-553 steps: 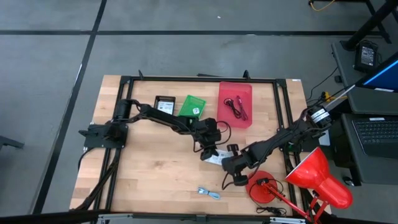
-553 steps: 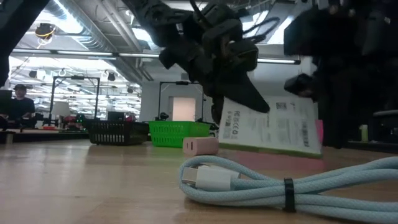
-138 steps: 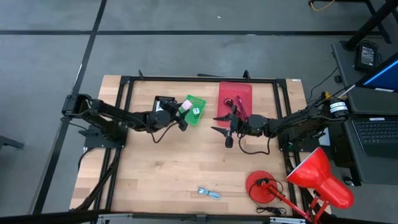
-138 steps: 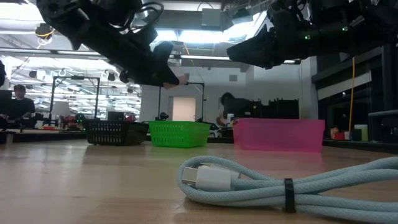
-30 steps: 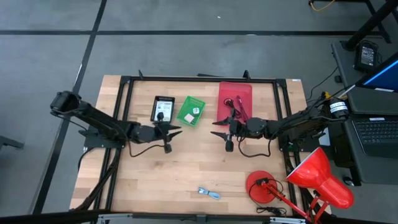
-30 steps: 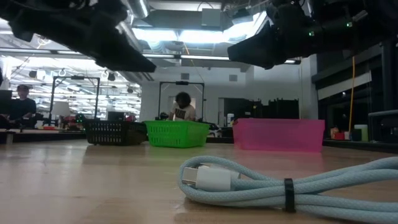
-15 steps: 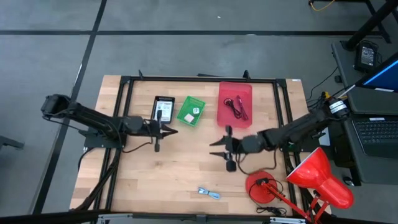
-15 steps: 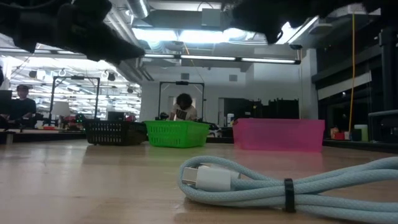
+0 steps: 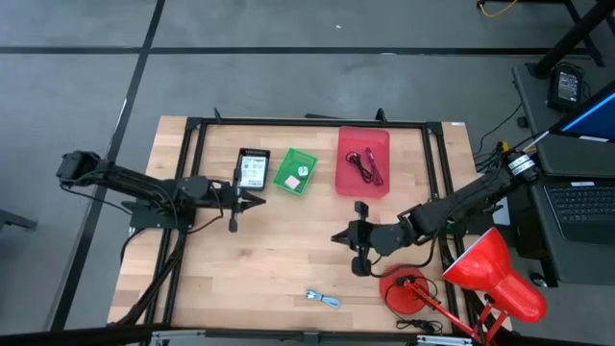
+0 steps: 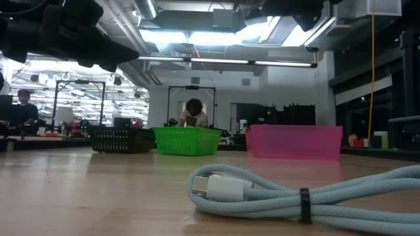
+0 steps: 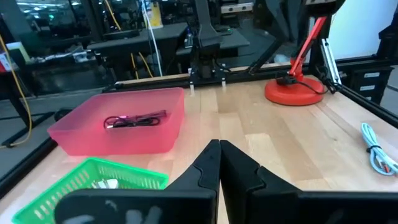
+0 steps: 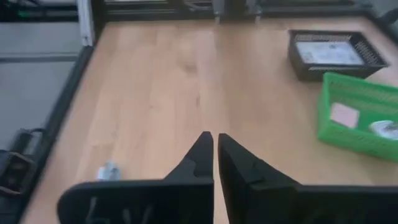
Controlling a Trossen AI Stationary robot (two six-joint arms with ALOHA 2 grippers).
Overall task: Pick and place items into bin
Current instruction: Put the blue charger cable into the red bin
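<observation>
The left gripper (image 9: 233, 204) hangs just beside the black bin (image 9: 253, 169), fingers closed together, holding nothing. The right gripper (image 9: 356, 237) hovers over bare wood near the red lamp base (image 9: 405, 288), fingers likewise closed and empty. Three bins stand in a row at the far side: the black one holds one white printed packet (image 12: 327, 53), the green bin (image 9: 295, 172) a pink cube (image 12: 344, 115) and a pale die (image 12: 379, 128), the pink bin (image 9: 363, 160) red and black cords (image 11: 135, 119). One pale blue cable (image 9: 323, 299) lies loose near the front edge
</observation>
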